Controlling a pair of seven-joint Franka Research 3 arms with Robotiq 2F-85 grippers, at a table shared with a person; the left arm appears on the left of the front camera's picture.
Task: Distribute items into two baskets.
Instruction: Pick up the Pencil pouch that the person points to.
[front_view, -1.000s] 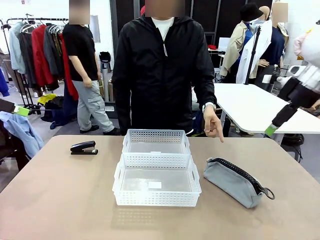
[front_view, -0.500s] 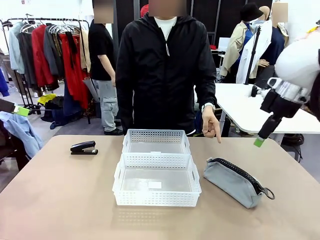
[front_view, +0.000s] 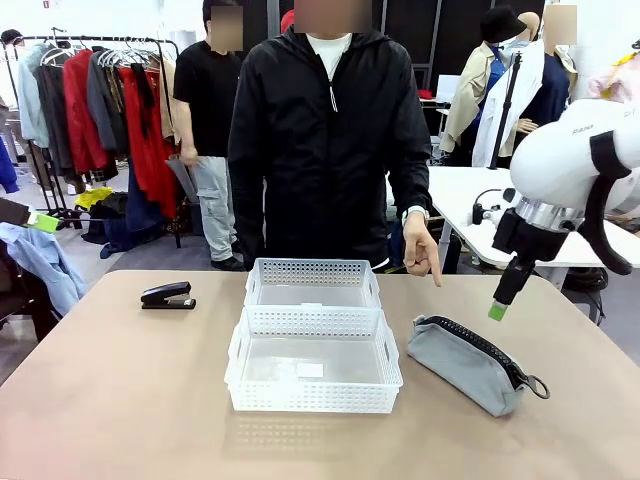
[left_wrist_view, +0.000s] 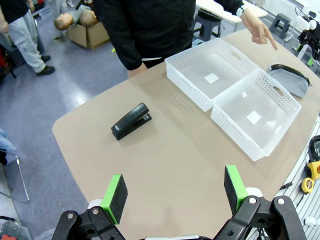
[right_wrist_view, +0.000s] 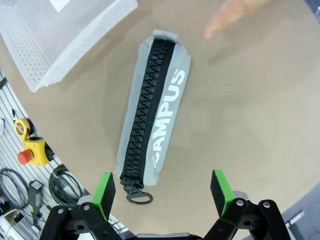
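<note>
While the right claw (right_wrist_view: 162, 192) hangs released over the pouch (right_wrist_view: 152, 107), reaching for it seems the step in hand; next, drop straight down and clench across it.

You're in a robot test lab sharing floor space with garment storage. A white robot arm (front_view: 570, 160) works at the tan table (front_view: 120, 400), with a yellow e-stop box (right_wrist_view: 31, 152), tape measure (right_wrist_view: 20, 128) and coiled cables (right_wrist_view: 62, 177) beside it. Behind, you've got a full clothes rack (front_view: 90, 100), a white worktable (front_view: 500, 220) and a cardboard box (left_wrist_view: 90, 32).

Grey pouch (right_wrist_view: 172, 120) with black zip (right_wrist_view: 145, 100), black stapler (front_view: 167, 295), white lattice baskets (front_view: 312, 397).
</note>
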